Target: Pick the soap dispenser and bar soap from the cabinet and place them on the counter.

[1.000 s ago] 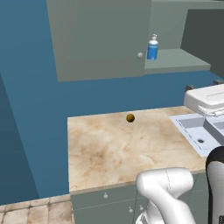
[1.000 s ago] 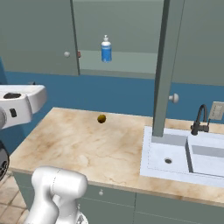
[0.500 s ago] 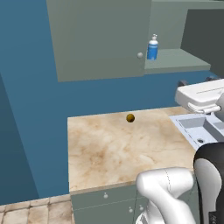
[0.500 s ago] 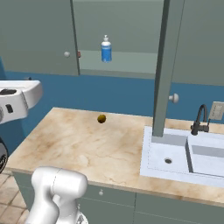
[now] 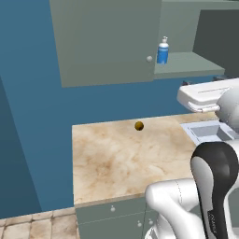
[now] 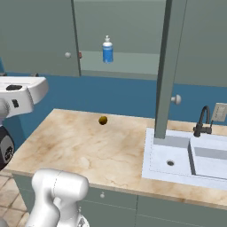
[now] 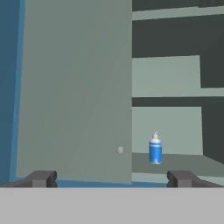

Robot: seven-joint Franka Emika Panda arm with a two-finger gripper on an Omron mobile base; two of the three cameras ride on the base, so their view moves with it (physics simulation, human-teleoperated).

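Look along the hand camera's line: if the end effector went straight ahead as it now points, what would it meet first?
Probably the cabinet: its closed door edge sits dead ahead of the open end effector. The soap dispenser stands slightly right of that line, though depth is hard to judge.

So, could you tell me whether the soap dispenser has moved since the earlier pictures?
No; the soap dispenser stands at the same spot on the cabinet shelf.

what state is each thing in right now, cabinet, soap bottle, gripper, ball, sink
cabinet: one door swung open, lower shelf exposed
soap dispenser: upright on the lower shelf, not held
gripper: open, empty, facing the dispenser from a distance
dark-yellow ball: resting on the counter
sink: empty, no water seen running
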